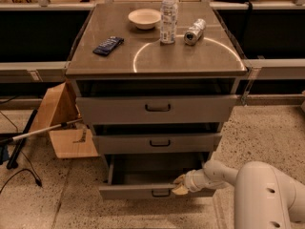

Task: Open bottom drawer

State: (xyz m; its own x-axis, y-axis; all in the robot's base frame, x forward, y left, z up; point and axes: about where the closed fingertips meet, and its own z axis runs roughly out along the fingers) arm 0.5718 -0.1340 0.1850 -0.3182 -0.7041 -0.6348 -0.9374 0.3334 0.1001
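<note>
Two tan fingertips [179,179] of the gripper [180,185] appear to pinch the top edge of the bottom drawer [128,191], one tip above that edge and one below it, just right of the small black handle [160,193] and toward the front's right end. The handle itself is not held. Behind the tips a white wrist and arm [217,171] run to the right into the robot's rounded white body [267,194] at the lower right corner of the view.

The bottom drawer is the lowest of three grey fronts in a metal cabinet. It stands part-way out over the speckled floor, its dark inside showing, and looks not yet fully open. Above it sit the middle drawer [157,143] and the top drawer [157,108].

On the cabinet top [95,67], a bowl [144,18] rests near the far edge, a clear bottle [168,14] stands upright beside it, a can [194,31] lies on its side toward the right edge, and a dark packet [108,45] lies toward the left edge. A cardboard box [59,120] leans on the floor just left of the cabinet.

Risks, as a judgement: the grip is on a thin edge and off-centre, so the tips could slip off, or the pull could twist the drawer and jam it. A sharp tug might rock the cabinet and topple the bottle or set the can rolling.
</note>
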